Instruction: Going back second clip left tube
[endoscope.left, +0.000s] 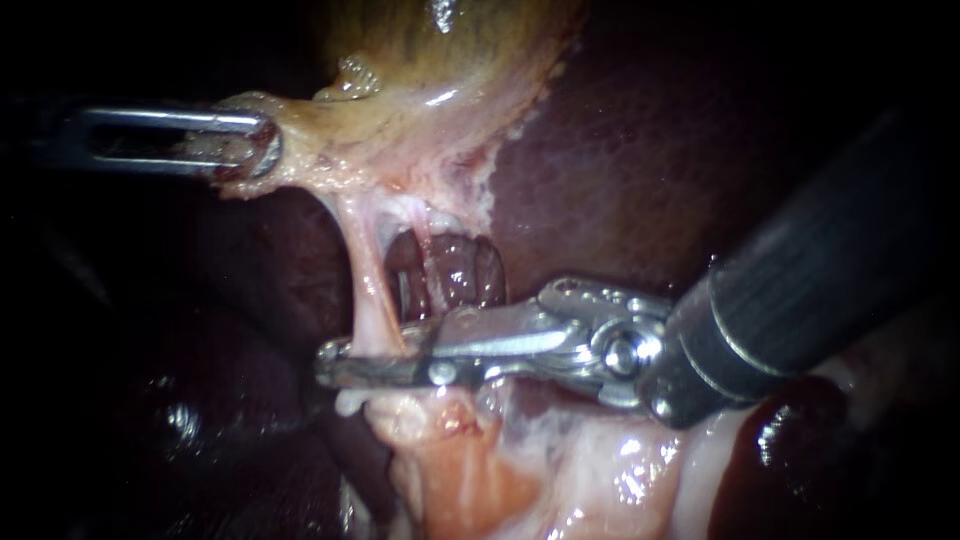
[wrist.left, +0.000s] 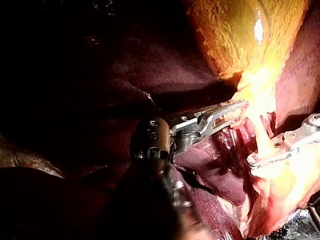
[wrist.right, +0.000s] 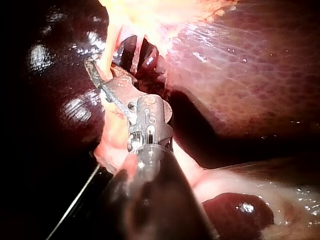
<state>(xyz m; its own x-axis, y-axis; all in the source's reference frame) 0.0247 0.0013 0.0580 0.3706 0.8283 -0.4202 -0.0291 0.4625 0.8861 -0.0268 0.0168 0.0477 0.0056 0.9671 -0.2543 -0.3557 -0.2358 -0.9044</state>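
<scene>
The left tube (endoscope.left: 368, 295) is a pale strand running down from the gallbladder's (endoscope.left: 440, 60) neck to pink tissue below. My right instrument (endoscope.left: 335, 362) comes in from the right, and its long metal jaws straddle the lower end of this tube with a narrow gap between them. The same tube (wrist.right: 106, 60) shows between those jaws (wrist.right: 92, 67) in the right wrist view. My left instrument (endoscope.left: 262, 148) is shut on the gallbladder tissue and holds it taut to the left. In the left wrist view it (wrist.left: 240, 106) grips the same yellow tissue.
Dark red liver (endoscope.left: 640, 150) lies behind and to the right. A thinner strand (endoscope.left: 425, 255) runs beside the left tube, with a dark window between them. Pale fatty tissue (endoscope.left: 600, 470) sits under the right instrument's shaft.
</scene>
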